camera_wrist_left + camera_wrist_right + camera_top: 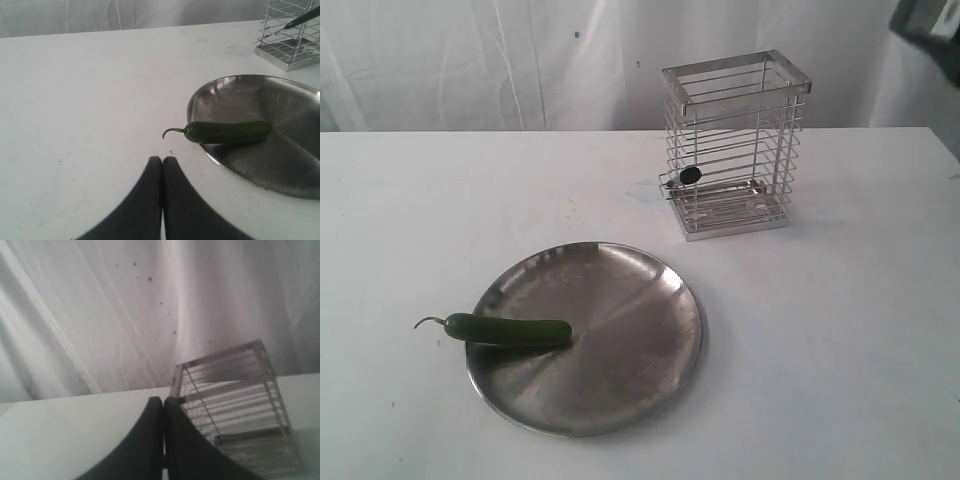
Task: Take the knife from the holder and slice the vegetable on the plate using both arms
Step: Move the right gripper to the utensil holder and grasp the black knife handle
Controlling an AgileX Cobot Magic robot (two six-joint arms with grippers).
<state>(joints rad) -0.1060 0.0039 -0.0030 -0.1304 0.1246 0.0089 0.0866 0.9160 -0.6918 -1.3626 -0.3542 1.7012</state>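
The vegetable, a glossy green chili, lies across the left rim of the steel plate, its stem over the table. The wire holder stands behind the plate to the right. The black knife leans inside it, and a dark end shows at the holder's left side. My left gripper is shut and empty, low over the table a short way from the chili and plate. My right gripper is shut and empty, high over the table, well to the right of the holder.
A white table carries everything, and white cloth hangs behind its far edge. A dark part of an arm shows at the top right corner of the exterior view.
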